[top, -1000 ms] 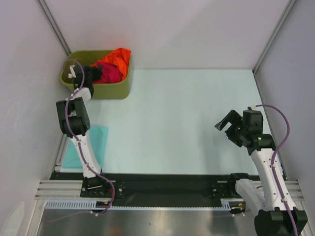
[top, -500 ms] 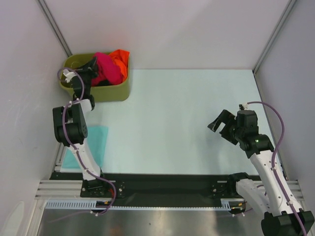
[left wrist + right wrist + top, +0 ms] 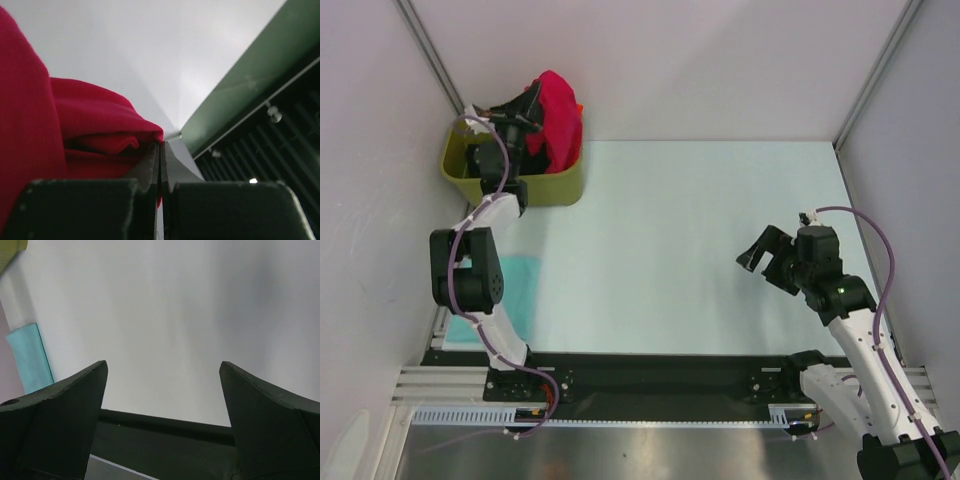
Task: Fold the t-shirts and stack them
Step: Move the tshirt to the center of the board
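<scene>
I have the left gripper (image 3: 531,103) clenched on the crimson-red t-shirt (image 3: 558,118), holding it over the olive-green tub (image 3: 552,186) at the far left corner of the table (image 3: 700,220). In the left wrist view the two fingers are pressed together with a fold of the red cloth pinched at their tips, and the rest of the shirt bunches to the left of them; a grey-green band beyond the white wall runs across the upper right of that view. From above, the shirt hangs as a crumpled bundle over the tub's right half, and I cannot tell whether its lower edge touches the tub. A sliver of the orange t-shirt (image 3: 580,107) peeks out just behind the red bundle on its right side. The pale teal t-shirt (image 3: 516,290) lies folded flat at the near left of the table, partly hidden by the left arm. The right gripper (image 3: 766,262) is released, its jaws spread wide, and it hovers over bare table on the right side, well apart from every shirt; its wrist view shows only the tabletop between the fingers, with the teal fold at the far left edge.
</scene>
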### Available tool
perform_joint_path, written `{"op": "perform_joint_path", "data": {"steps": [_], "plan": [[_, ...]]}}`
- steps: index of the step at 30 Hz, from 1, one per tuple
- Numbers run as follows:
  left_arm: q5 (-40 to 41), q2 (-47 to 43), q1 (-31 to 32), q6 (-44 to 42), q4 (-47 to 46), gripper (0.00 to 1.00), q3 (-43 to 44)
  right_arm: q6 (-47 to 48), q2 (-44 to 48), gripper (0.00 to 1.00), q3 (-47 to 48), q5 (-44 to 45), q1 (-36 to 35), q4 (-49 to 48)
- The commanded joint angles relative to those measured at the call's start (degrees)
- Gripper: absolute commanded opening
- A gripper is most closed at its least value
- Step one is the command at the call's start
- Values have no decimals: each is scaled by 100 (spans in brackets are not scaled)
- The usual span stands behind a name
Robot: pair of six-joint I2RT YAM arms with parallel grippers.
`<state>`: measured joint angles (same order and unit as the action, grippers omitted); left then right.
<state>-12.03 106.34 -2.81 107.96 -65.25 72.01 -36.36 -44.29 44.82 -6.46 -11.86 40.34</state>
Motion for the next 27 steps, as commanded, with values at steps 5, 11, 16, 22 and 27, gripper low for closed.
{"op": "perform_joint_path", "data": {"steps": [5,11,16,22,27], "plan": [[-1379,-1756,623,-2039,2473,1,999,-64,158,100,1,4,-194,-17],[-1478,-2662,1756,-4518,5763,0,833,-170,325,100,-166,-13,-238,-26],[-530,-2926,3048,-6724,8948,87,341,14,281,100,-377,-759,-247,-192],[70,-3364,3155,-7693,10041,77,-1117,6,-762,100,-448,-1006,-694,-87],[-387,-3682,3137,-7597,9471,58,-2076,-143,-1520,78,-527,-1244,-1554,-745]]}}
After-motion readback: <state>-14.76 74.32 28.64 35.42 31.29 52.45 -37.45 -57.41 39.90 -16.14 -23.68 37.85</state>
